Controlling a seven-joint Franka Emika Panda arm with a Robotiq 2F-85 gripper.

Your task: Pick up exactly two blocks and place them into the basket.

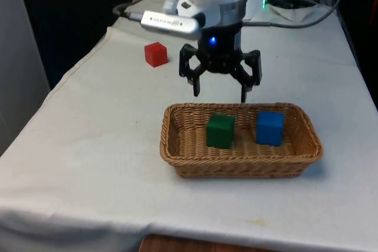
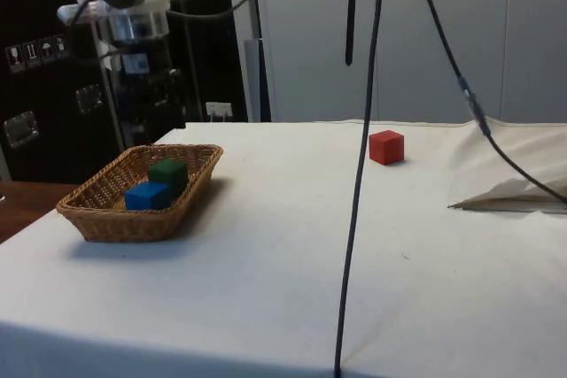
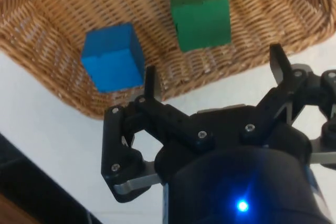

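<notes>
A wicker basket (image 1: 177, 157) (image 2: 93, 219) (image 3: 47, 19) holds a green block (image 1: 221, 130) (image 2: 167, 171) (image 3: 200, 11) and a blue block (image 1: 270, 128) (image 2: 147, 196) (image 3: 114, 57), side by side. My gripper (image 1: 220, 94) (image 3: 214, 74) hangs open and empty above the basket's far rim, just behind the green block. A red block (image 1: 156, 54) (image 2: 386, 146) rests on the cloth, farther back toward the front view's left.
A black cable (image 2: 359, 174) hangs across the side view close to the camera. The cloth is rumpled into a fold (image 2: 509, 192) at the table's far side in the side view. Cables (image 1: 295, 4) lie near the robot's base.
</notes>
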